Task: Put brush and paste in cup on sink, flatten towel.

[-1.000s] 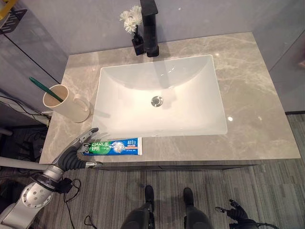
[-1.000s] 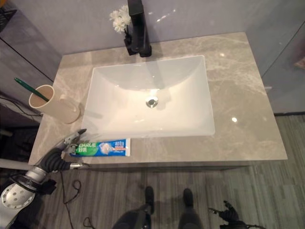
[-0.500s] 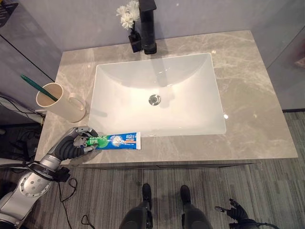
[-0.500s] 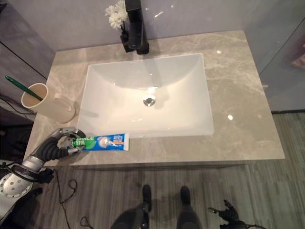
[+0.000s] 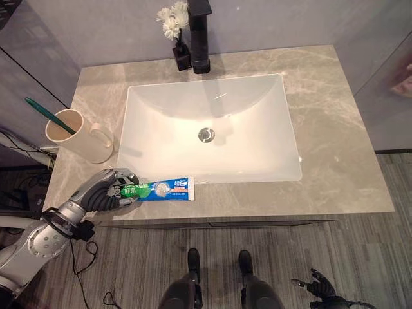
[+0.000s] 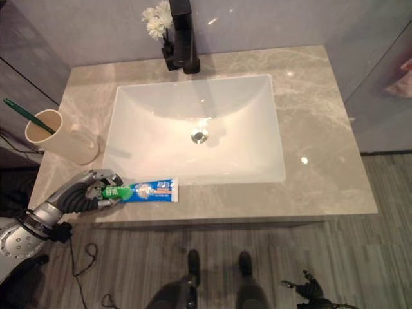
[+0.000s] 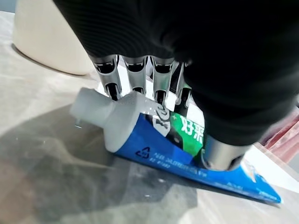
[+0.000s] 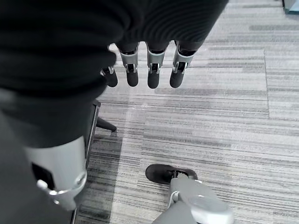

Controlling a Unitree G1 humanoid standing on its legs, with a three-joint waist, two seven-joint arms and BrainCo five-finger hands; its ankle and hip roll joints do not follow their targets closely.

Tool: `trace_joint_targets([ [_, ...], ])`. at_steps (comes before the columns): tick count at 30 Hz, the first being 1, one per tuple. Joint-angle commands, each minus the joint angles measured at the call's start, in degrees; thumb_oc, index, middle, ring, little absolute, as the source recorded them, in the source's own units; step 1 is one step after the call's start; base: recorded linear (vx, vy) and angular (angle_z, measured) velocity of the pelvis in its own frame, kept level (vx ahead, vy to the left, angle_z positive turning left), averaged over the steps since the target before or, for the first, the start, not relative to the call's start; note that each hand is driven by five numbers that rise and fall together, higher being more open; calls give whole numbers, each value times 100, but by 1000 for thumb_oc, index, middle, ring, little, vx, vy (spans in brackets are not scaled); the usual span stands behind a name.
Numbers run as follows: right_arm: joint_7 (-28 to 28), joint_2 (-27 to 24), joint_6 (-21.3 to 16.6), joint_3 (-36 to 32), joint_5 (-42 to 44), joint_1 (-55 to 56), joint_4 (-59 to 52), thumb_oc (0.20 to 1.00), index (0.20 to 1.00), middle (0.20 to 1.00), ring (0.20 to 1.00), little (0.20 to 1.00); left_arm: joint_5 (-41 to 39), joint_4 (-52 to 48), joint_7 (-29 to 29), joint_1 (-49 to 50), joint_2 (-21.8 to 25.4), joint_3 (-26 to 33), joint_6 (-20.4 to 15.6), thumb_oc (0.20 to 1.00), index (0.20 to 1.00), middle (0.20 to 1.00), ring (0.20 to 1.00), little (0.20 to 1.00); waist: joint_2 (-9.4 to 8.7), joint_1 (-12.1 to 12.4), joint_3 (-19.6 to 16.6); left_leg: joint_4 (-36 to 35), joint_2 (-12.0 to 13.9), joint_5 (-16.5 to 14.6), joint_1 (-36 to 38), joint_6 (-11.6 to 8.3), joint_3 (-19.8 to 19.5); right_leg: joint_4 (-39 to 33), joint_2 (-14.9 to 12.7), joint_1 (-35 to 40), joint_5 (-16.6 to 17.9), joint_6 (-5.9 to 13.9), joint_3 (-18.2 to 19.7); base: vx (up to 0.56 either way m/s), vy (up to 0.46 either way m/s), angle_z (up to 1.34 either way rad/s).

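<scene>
A blue and green toothpaste tube [image 5: 162, 189] lies along the front edge of the marble counter [image 5: 328, 116], left of centre. My left hand [image 5: 106, 193] is shut on its cap end. In the left wrist view the fingers [image 7: 135, 70] curl over the far side of the tube [image 7: 154, 140] and the thumb presses the near side. A beige cup [image 5: 72, 135] with a handle stands at the counter's left, behind the hand, with a green toothbrush [image 5: 40, 110] leaning in it. My right hand [image 8: 149, 70] hangs low over the floor, fingers relaxed and holding nothing.
A white rectangular sink [image 5: 293, 129] takes up the middle of the counter. A black faucet [image 5: 201, 32] and a small vase of white flowers [image 5: 172, 20] stand behind it. The counter's right part is bare marble. Striped carpet lies below.
My left hand, open beside the tube a second ago, has curled shut round its cap end. The view has shifted slightly. The right hand stays low.
</scene>
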Motion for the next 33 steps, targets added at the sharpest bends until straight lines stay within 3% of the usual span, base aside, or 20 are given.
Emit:
trace_joint_targets([
  [1,-75,-56,-190,118,173,8,5,1000,1000,1000,1000,1000,545,287,-174,145,-69,-493,-46,664,664,664,664,664,2,-148,-55,190,209,-391,445,-62,165,719,-157,-303,-256,410,12,0,0,0],
  [3,-71,-43,-192,120,185,14,11,1000,1000,1000,1000,1000,565,289,-165,166,-57,-487,-48,793,793,793,793,793,-10,-147,-65,242,214,-417,446,-62,160,737,-149,-289,-275,402,13,0,0,0],
  [5,-65,-44,-195,124,183,27,-21,1000,1000,1000,1000,1000,599,304,-161,177,-46,-486,-43,812,812,812,812,812,-20,-150,-70,260,215,-431,447,-64,166,738,-148,-284,-280,400,15,0,0,0],
  [6,-66,-39,-198,135,171,26,6,1000,1000,1000,1000,1000,632,316,-160,164,-52,-514,-47,765,765,765,765,765,-25,-150,-78,270,217,-439,447,-65,164,743,-145,-279,-287,399,16,0,0,0],
  [7,-68,-27,-196,141,176,26,-12,1000,1000,1000,1000,1000,721,316,-145,174,-46,-529,-42,536,536,536,536,536,-37,-146,-95,280,222,-449,451,-66,169,735,-142,-263,-290,399,21,0,0,0],
  [10,-89,-16,-201,154,162,6,-19,1000,1000,1000,1000,1000,936,386,-62,155,-43,-563,-44,464,464,464,464,464,-57,-136,-118,296,231,-461,459,-70,171,703,-146,-238,-284,399,23,0,0,0],
  [11,-97,-12,-206,149,162,2,0,1000,1000,1000,1000,1000,1094,420,-19,144,-44,-594,-48,341,341,341,341,341,-71,-123,-136,284,232,-468,476,-69,163,681,-151,-213,-280,397,16,0,0,0],
  [12,-112,-5,-201,148,159,-10,29,1000,1000,1000,1000,1000,1145,444,1,130,-63,-619,-44,282,282,282,282,282,-74,-121,-148,283,229,-472,484,-70,164,670,-150,-198,-279,396,13,0,0,0],
  [15,-127,-6,-194,130,157,-24,42,1000,1000,1000,1000,1000,1139,478,-17,102,-122,-628,-23,200,200,200,200,200,-91,-118,-191,280,225,-487,525,-73,176,633,-150,-141,-269,396,15,0,0,0],
  [22,-184,73,-153,-55,292,-3,221,1000,1000,1000,1000,1000,1536,641,109,-52,-280,-724,-1,200,200,200,200,200,-184,-107,-434,157,229,-518,754,-72,191,465,-154,83,-222,407,50,28,10,-10],
  [27,-317,170,-178,-1054,1583,-62,636,1000,1000,1000,1000,1000,1795,445,509,-200,-415,-342,91,200,200,200,200,200,-304,-115,-722,52,210,-545,857,-72,147,306,-189,238,-141,432,2,10,8,0],
  [28,-494,27,-241,-1633,2230,-102,634,1000,1000,1000,1000,1000,1796,242,755,-349,-484,-61,141,200,200,200,200,200,-385,-142,-813,52,196,-515,825,-75,119,288,-203,233,-72,441,-30,0,0,0],
  [33,-1064,-577,-396,-2467,2488,-157,155,1000,1000,1000,1000,1000,1680,154,1220,-779,-757,275,235,200,200,200,200,200,-494,-243,-1025,52,184,-584,834,-76,80,263,-249,302,-64,488,-97,4,9,1],
])
